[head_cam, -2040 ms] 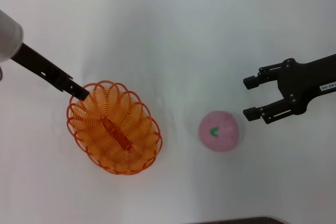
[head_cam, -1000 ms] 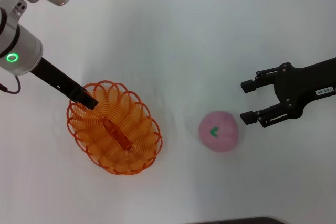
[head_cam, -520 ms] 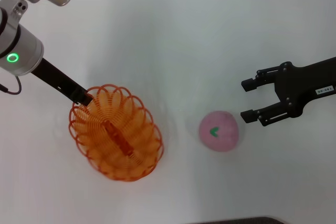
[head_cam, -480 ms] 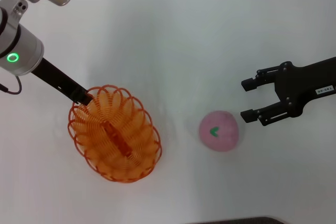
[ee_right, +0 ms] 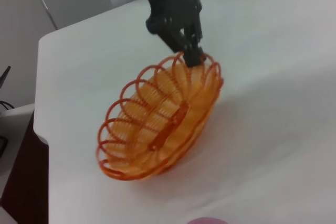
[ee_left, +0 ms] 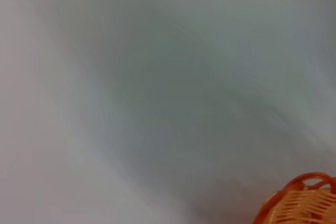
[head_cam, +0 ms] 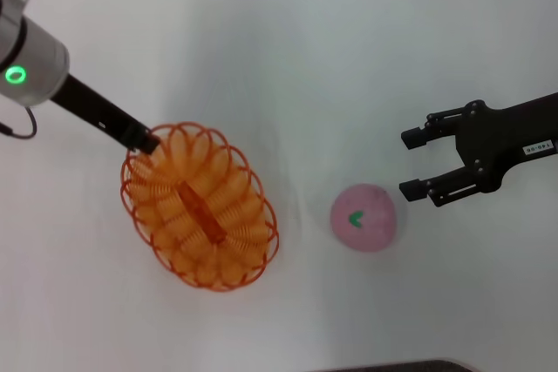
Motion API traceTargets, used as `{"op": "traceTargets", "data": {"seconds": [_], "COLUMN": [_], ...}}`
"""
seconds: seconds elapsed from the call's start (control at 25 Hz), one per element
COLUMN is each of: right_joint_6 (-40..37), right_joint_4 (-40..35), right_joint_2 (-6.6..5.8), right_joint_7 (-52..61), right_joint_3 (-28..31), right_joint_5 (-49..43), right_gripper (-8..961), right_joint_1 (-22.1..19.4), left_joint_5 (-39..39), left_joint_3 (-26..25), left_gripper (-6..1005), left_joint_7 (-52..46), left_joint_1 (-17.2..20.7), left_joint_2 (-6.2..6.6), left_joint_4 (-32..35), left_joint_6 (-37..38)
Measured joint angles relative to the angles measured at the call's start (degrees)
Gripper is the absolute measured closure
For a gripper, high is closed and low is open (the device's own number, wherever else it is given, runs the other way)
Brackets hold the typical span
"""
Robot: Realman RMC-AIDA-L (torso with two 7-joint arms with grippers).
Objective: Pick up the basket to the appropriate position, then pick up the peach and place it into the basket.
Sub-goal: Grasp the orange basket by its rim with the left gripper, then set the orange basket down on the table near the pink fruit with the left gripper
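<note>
The orange wire basket [head_cam: 200,206] is at the left of the white table, held by its far rim. My left gripper [head_cam: 146,140] is shut on that rim; the right wrist view shows the same grip [ee_right: 190,55] on the basket [ee_right: 163,124]. A corner of the basket shows in the left wrist view [ee_left: 302,203]. The pink peach [head_cam: 364,217] with its green leaf mark lies on the table right of the basket, apart from it. My right gripper [head_cam: 417,163] is open and empty, just up and right of the peach.
The white table [head_cam: 288,58] is bare around both objects. A dark edge [head_cam: 392,365] shows at the table's front. The right wrist view shows the table's edge with a dark object [ee_right: 23,182] beyond it.
My left gripper has gripped the basket by its rim and shifted it slightly toward the peach. The right gripper and the peach have stayed put.
</note>
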Motion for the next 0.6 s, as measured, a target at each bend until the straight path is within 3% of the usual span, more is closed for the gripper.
{"op": "traceTargets", "data": {"seconds": [0.36,0.6], "right_joint_6": [0.42,0.62], "right_joint_4": [0.00,-0.03], "right_joint_2": [-0.25,-0.64], "right_joint_7": [-1.52,-2.85], "right_joint_3": [0.45,0.46], "right_joint_5": [0.14,0.25], "right_gripper": [101,101], "right_joint_1": [-0.16,-0.71], "left_joint_5": [-3.13,-3.17], "left_joint_3": [-1.28,-3.33], "left_gripper": [945,957], "left_joint_7": [-9.60,-16.74], "left_joint_1": [0.11,-1.31], "left_joint_2": [0.13,0.32], "left_joint_4": [11.17,13.43], "left_joint_6": [3.48,3.34]}}
